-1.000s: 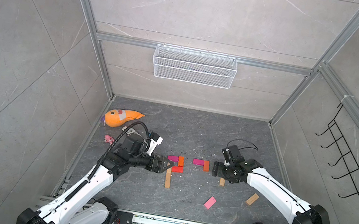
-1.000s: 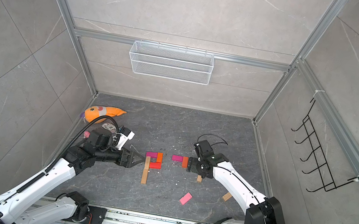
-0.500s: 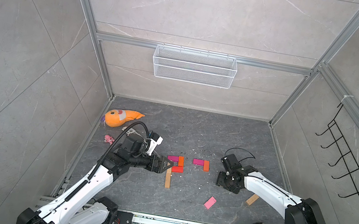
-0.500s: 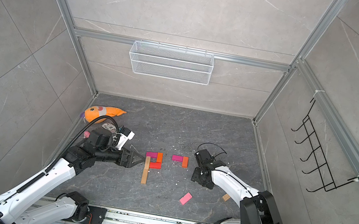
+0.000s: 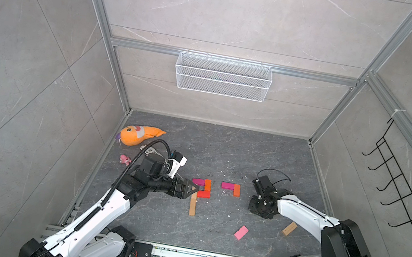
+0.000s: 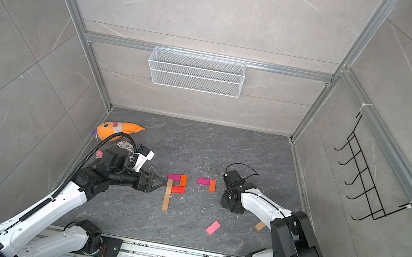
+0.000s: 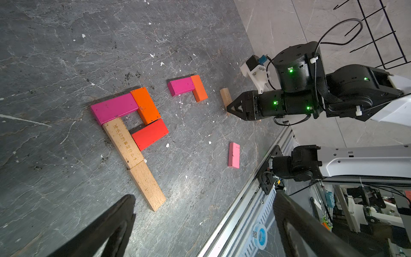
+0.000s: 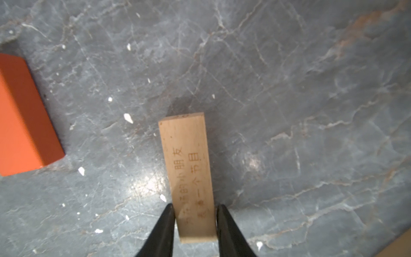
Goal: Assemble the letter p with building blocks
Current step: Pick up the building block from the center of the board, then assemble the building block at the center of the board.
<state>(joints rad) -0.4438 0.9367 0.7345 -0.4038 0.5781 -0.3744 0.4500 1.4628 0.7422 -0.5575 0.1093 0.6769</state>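
Right wrist view: right pincer [image 8: 195, 208] seemingly clamped on tan brick [image 8: 186, 160]; left pincer [image 7: 204, 199] spread wide near letter p [image 7: 122, 140].

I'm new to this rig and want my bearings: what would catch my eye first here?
A flat letter P of magenta, orange, red and tan wooden bricks lies centre-stage. To its right, the right gripper pinches an engraved tan wooden brick lying flat, and a big orange plush toy sits at the far left.
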